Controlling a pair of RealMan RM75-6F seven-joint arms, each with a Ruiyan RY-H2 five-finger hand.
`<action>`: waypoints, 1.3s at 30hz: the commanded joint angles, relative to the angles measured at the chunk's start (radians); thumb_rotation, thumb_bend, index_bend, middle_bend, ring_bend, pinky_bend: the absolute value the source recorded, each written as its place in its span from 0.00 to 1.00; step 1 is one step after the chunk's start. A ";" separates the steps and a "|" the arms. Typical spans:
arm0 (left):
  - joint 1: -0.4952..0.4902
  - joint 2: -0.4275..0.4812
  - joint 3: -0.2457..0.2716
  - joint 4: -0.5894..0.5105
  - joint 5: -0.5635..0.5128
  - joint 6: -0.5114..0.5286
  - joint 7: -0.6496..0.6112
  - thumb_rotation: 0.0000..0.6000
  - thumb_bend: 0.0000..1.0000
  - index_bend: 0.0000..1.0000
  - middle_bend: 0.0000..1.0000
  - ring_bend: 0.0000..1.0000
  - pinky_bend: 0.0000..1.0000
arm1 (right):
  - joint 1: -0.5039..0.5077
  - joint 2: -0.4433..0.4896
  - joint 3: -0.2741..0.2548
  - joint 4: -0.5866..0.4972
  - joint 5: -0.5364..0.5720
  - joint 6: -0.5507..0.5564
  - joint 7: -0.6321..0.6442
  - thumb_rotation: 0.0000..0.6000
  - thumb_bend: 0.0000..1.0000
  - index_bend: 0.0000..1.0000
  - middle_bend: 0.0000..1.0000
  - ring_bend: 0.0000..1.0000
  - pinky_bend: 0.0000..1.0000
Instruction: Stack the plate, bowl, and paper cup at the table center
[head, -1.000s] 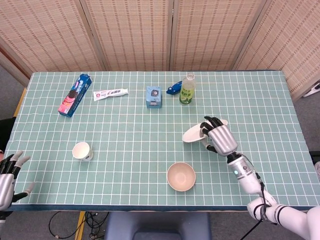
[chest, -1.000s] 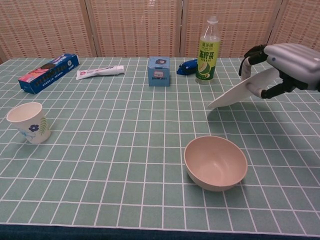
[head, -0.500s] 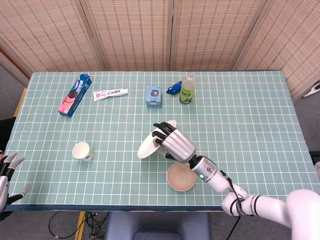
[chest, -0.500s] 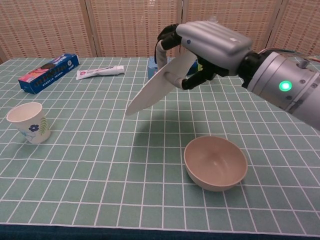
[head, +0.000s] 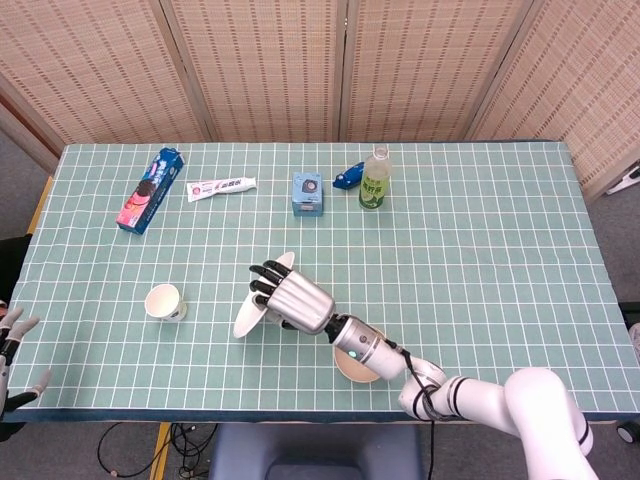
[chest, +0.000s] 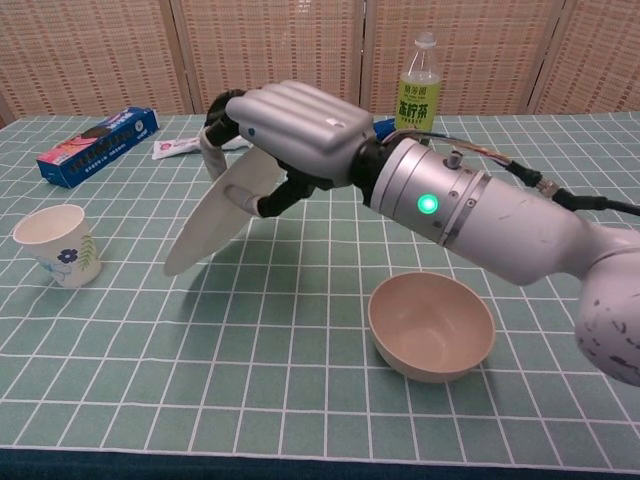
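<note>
My right hand (head: 295, 303) (chest: 290, 130) grips a cream plate (head: 252, 310) (chest: 215, 225) by its rim and holds it tilted steeply above the table, left of centre. The beige bowl (chest: 432, 325) (head: 356, 368) stands upright near the front edge, partly hidden under my right forearm in the head view. A white paper cup (head: 165, 302) (chest: 58, 245) with a blue flower stands upright at the left. My left hand (head: 12, 350) shows at the far left edge with fingers spread, holding nothing.
Along the back stand a blue biscuit box (head: 150, 189), a toothpaste tube (head: 221, 187), a small blue box (head: 307, 193), a blue packet (head: 348, 179) and a green drink bottle (head: 374, 180). A green checked cloth (head: 500, 250) covers the table.
My right hand has carried the plate from the right side leftward across the table past the bowl, tilting it steeper. The left hand has barely moved at the far left edge.
</note>
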 joint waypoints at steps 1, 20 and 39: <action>0.001 -0.001 0.001 0.002 -0.001 -0.002 0.000 1.00 0.26 0.16 0.07 0.07 0.10 | 0.023 -0.046 -0.017 0.066 -0.008 0.010 0.037 1.00 0.44 0.57 0.35 0.15 0.20; -0.003 -0.012 0.002 -0.001 0.011 -0.008 0.009 1.00 0.26 0.16 0.07 0.07 0.10 | -0.061 0.023 -0.112 0.004 0.014 0.053 -0.049 1.00 0.28 0.31 0.20 0.04 0.11; -0.004 -0.009 0.006 -0.015 0.018 -0.013 0.019 1.00 0.26 0.16 0.06 0.07 0.10 | -0.154 0.325 -0.165 -0.425 0.141 -0.079 -0.215 1.00 0.00 0.05 0.07 0.00 0.00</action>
